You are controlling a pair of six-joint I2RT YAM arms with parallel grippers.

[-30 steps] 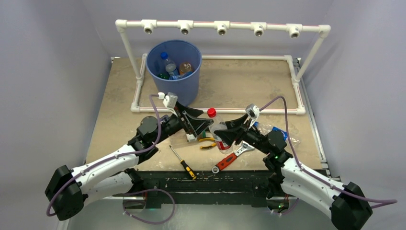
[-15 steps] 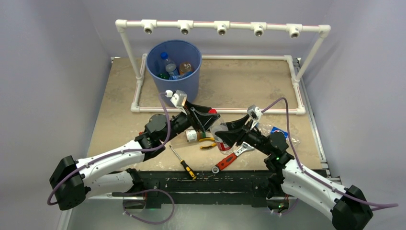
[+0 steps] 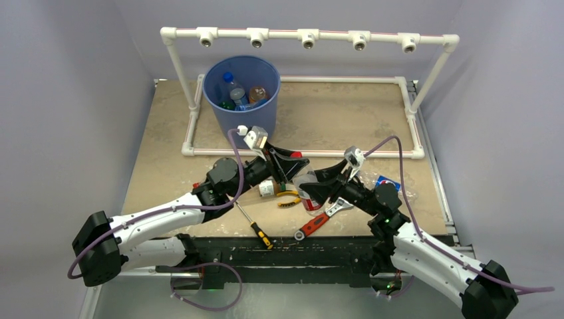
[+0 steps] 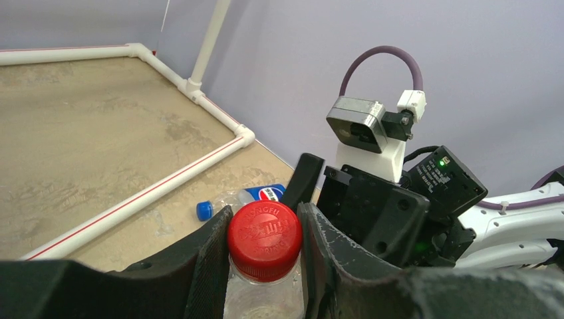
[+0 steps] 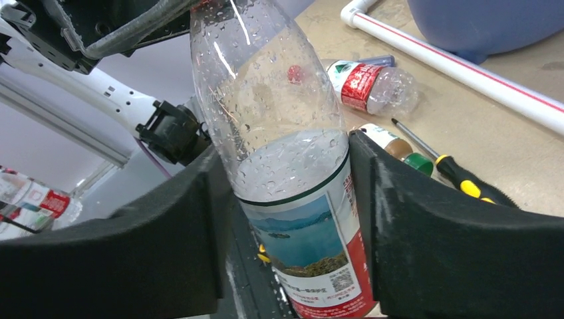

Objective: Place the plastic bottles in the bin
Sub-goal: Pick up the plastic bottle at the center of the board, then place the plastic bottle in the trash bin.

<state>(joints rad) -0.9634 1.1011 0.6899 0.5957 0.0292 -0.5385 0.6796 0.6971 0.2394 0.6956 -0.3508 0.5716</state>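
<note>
A clear plastic bottle (image 3: 304, 181) with a red cap (image 4: 265, 239) and a lake-picture label (image 5: 309, 249) is held tilted in the air above the table's front middle. My left gripper (image 4: 265, 219) is shut on the cap, both pads pressed against its sides; from above, my left gripper (image 3: 293, 161) comes in from the left. My right gripper (image 5: 289, 193) is open around the bottle's body, with a thin dark gap along its left finger. The blue bin (image 3: 243, 93) stands at the back left with several bottles inside.
A Pepsi bottle (image 4: 266, 195) lies at the right. A red-labelled bottle (image 5: 372, 86) and a small green-capped one (image 5: 399, 149) lie near a screwdriver (image 3: 254, 226). Yellow pliers (image 3: 288, 199) and a red wrench (image 3: 318, 220) are by the front edge. A white pipe frame (image 3: 306, 34) surrounds the back.
My left gripper moved right to the bottle's top and closed on the red cap. My right gripper's jaws have spread wider around the body. The bottle stays in place.
</note>
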